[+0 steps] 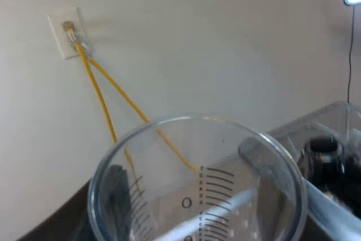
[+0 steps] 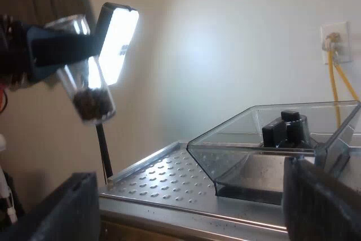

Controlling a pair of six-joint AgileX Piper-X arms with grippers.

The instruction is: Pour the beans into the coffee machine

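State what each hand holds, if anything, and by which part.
The left hand grips the measuring glass round its wall, above the beans. The right hand holds nothing.

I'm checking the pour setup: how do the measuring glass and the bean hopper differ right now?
The measuring glass is narrow and round, tilted in the air in the left gripper; the bean hopper is wide, angular and sits level on the espresso machine. The measuring glass holds beans at its bottom; the bean hopper shows a black part inside. The measuring glass carries printed marks; the bean hopper looks plain. Both are clear.
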